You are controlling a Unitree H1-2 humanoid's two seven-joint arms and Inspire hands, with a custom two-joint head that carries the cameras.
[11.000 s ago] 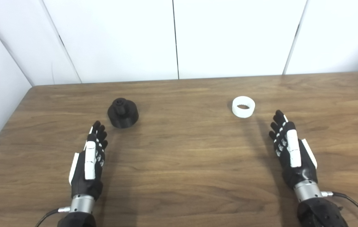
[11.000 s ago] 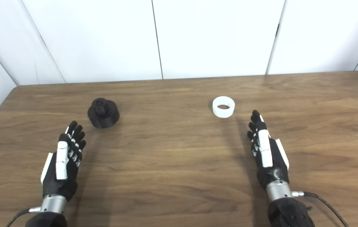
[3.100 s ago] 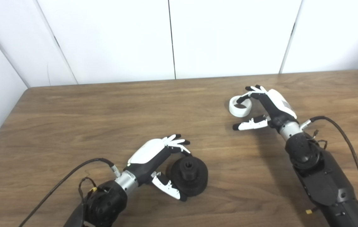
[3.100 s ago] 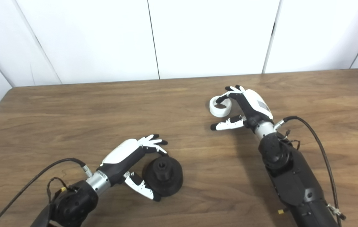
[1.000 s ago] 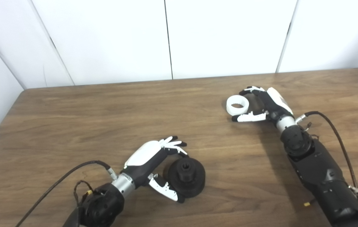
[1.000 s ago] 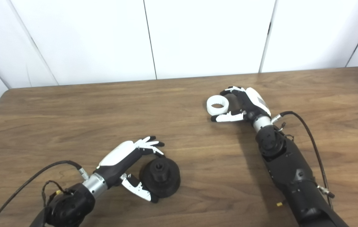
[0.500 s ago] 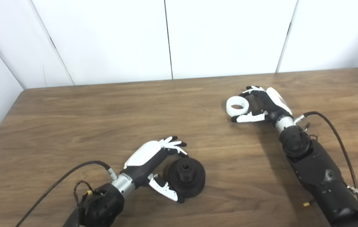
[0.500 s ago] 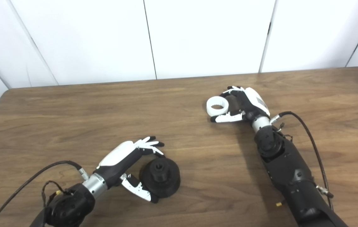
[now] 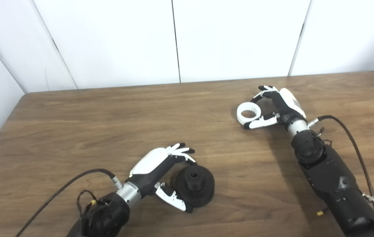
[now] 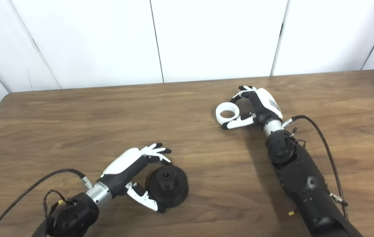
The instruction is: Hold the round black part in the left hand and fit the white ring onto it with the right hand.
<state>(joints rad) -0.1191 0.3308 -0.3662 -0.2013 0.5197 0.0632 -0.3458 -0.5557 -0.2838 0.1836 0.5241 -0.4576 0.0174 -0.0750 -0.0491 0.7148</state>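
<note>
Already, on your left, the left hand (image 9: 160, 171) had its fingers and thumb wrapped around the round black part (image 9: 193, 186), which was low down at the bench (image 9: 75, 131) near its front edge; that grip looked the same as half a second earlier. You could not have told from either view whether the part's base was resting on the wood or just clear of it.

Further right, the change was in the white ring (image 9: 248, 114). The right hand (image 9: 280, 107) was clamped on it between fingers and thumb, and over the last half second the ring had tipped so its toothed bore faced more toward the cameras, seemingly raised off the bench. That suggested to you the pick-up was done and the carry toward the black part could start; the two pieces were still well apart.

How firmly the fingertips (image 10: 242, 89) pinched the ring's far wall was hidden behind the ring itself.
</note>
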